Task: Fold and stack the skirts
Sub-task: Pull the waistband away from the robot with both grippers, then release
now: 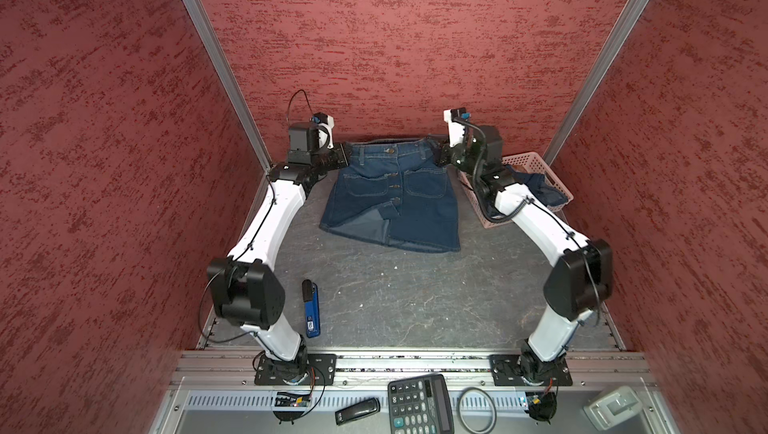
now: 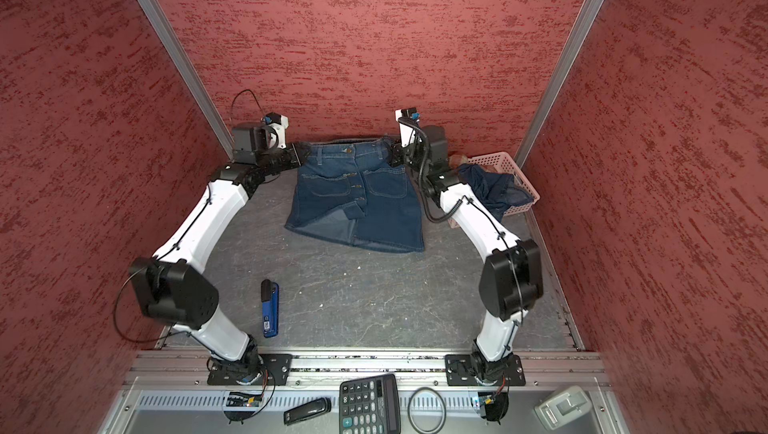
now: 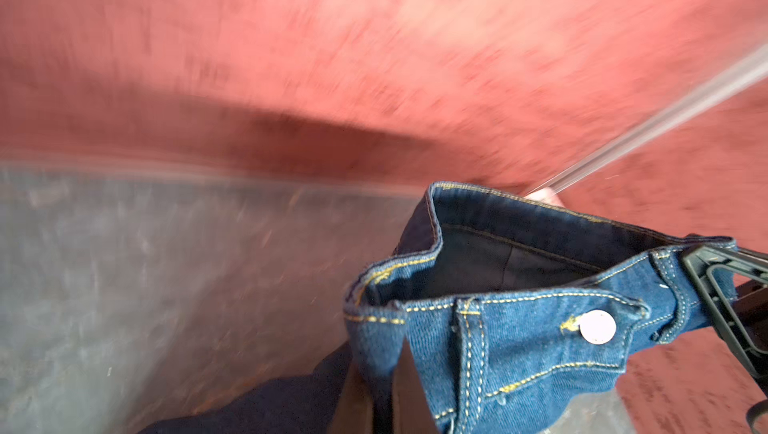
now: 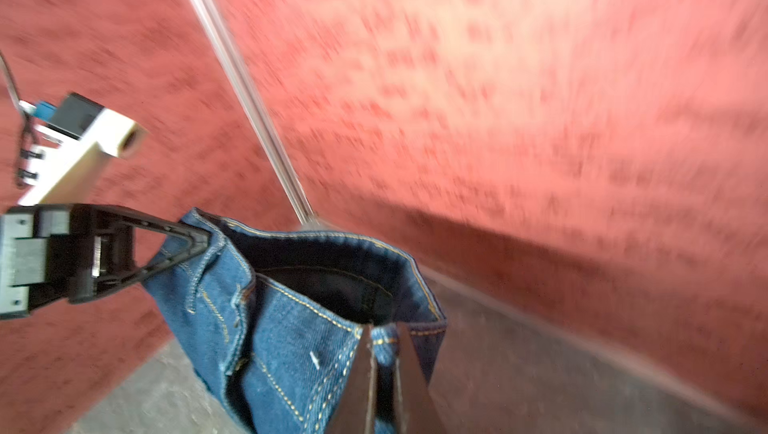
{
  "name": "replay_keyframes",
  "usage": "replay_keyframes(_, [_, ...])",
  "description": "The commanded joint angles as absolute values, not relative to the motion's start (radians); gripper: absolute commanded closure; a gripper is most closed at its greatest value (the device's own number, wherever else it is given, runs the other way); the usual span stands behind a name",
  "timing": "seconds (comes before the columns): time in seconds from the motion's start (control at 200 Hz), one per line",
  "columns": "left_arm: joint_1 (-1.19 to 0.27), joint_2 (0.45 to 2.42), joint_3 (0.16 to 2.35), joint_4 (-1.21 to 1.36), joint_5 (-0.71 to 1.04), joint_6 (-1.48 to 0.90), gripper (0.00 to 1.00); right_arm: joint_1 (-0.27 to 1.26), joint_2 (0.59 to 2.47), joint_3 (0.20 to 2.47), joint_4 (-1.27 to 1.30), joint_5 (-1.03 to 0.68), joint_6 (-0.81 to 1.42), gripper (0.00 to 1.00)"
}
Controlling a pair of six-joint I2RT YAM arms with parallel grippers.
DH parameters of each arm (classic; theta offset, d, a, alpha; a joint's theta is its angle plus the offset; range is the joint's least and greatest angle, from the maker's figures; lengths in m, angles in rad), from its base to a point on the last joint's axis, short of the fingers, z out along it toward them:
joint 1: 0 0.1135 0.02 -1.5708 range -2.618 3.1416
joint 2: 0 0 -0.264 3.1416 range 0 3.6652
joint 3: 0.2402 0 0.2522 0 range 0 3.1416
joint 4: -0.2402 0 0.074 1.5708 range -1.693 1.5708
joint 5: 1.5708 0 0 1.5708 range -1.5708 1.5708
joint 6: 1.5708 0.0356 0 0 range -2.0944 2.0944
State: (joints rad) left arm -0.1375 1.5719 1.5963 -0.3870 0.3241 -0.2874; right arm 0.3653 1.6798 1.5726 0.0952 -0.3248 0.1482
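Denim fills the middle of the scene. A dark blue skirt (image 1: 392,199) hangs button side toward the robot over the grey worktop (image 1: 395,299). Its hem hangs free nearer the robot, and its waistband is raised toward the back wall. The left hand (image 1: 346,153) is clenched on the left corner of the waistband and the right hand (image 1: 441,152) on the right corner. Both wrist views show closed fingers pinching the cloth edge, with the waist gaping open between them. A second blue skirt (image 1: 540,186) hangs over the rim of the pink basket (image 1: 536,159), just behind the right forearm. I cannot make out a plaid skirt with any certainty.

The likeliest trouble is a lost grip. Each hand seems to bite only a narrow bit of stiff, seamed cloth. If the arms lift at different rates or pull apart too hard, one corner could slide out and the skirt would sag to one side.

Because the waist gapes, it is hard to tell whether each pinch takes both layers. If a pinch takes only one, the loose panel would droop and the fold would come out crooked.

One front flap at the hem is turned back, showing its paler inside. Folding over it would trap a crease.

The right forearm sits close to the basket and the hanging skirt, so a wide swing could snag them.
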Motion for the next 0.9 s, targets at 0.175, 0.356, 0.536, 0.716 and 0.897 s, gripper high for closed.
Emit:
replay_keyframes(0.175, [-0.216,1.232,1.443,-0.363,0.121,-0.206,1.0,0.429,1.319,1.396,0.182,-0.179,0.052,1.0])
replay_keyframes(0.356, [-0.27,1.116,1.437,-0.424,0.064,-0.205,1.0,0.465,1.208,1.402,0.085,-0.118,0.056,1.0])
replay_keyframes(0.536, [-0.266,1.164,1.462,-0.443,0.059,-0.207,1.0,0.46,1.282,1.512,-0.067,-0.044,0.089,1.0])
replay_keyframes(0.716, [-0.181,1.371,1.384,-0.338,0.164,-0.254,1.0,0.39,1.531,1.507,-0.009,-0.145,0.171,1.0])
replay_keyframes(0.897, [-0.096,1.719,1.386,-0.138,0.241,-0.311,0.71,0.307,1.907,1.588,0.183,-0.27,0.266,0.94])
